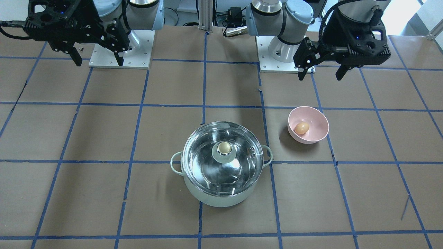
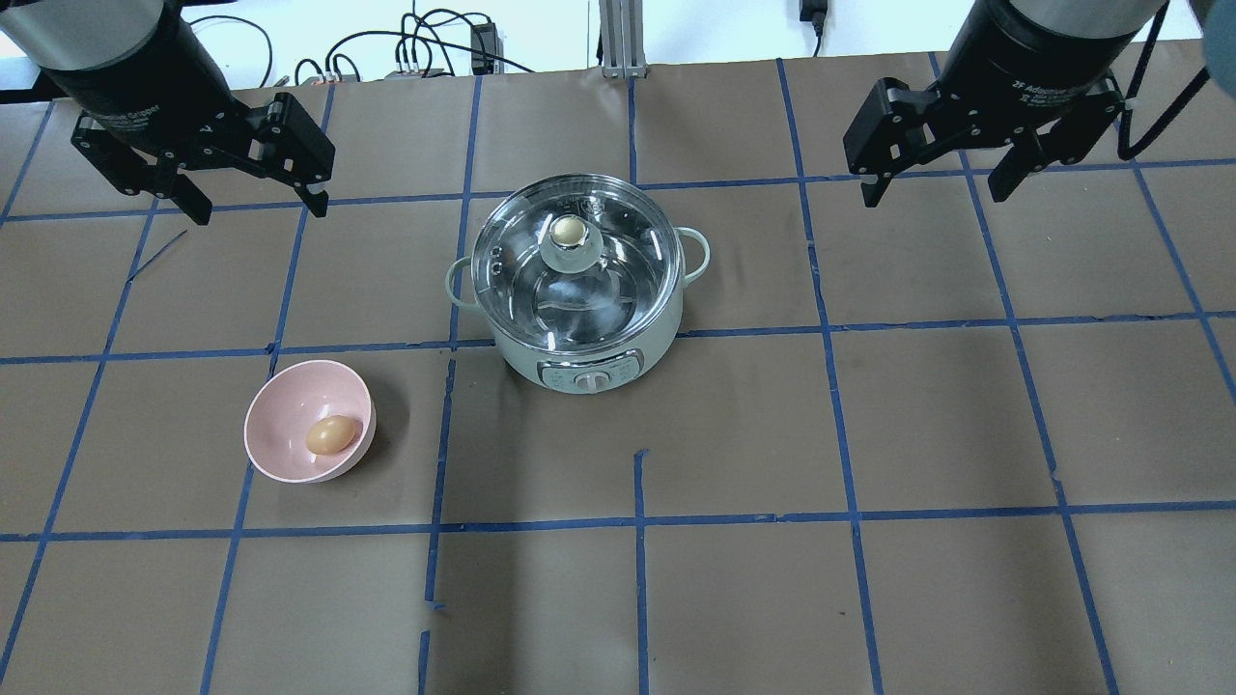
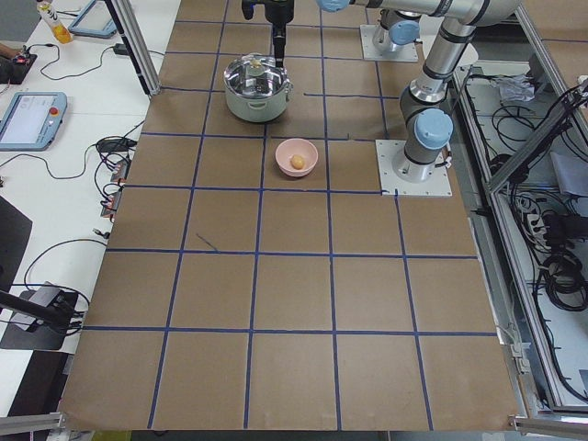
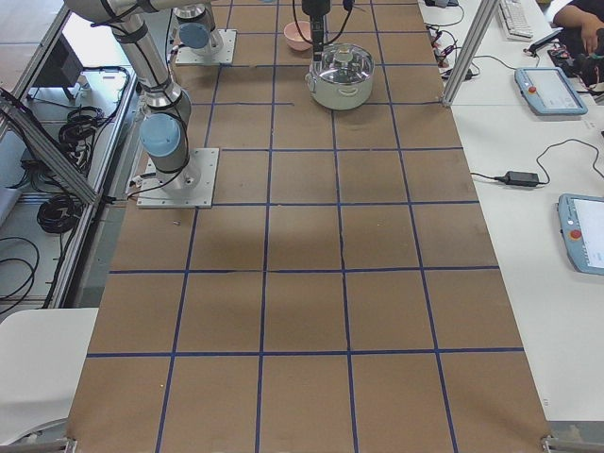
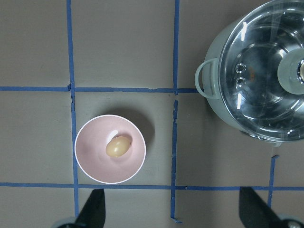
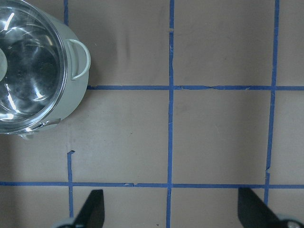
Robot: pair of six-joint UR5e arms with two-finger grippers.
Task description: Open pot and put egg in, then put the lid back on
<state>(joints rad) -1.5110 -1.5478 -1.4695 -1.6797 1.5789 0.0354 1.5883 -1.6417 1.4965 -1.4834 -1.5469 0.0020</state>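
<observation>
The mint-green pot [image 2: 618, 372] stands mid-table with the glass lid [image 2: 526, 299] on it, beige knob [image 2: 569, 230] up. It also shows in the front view [image 1: 221, 200], left wrist view [image 5: 209, 80] and right wrist view [image 6: 71, 104]. The brown egg [image 2: 330, 434] lies in a pink bowl [image 2: 280, 425], also in the front view [image 1: 301, 128] and left wrist view [image 5: 118, 146]. My left gripper [image 2: 256, 205] hangs open and empty, high above the table, apart from the bowl. My right gripper [image 2: 937, 188] hangs open and empty, to the right of the pot.
The table is brown paper with a blue tape grid [image 2: 637, 521]. The arm base plates [image 1: 121, 52] [image 1: 277, 58] sit at the robot's edge. Cables and a metal post [image 2: 618, 39] lie beyond the far edge.
</observation>
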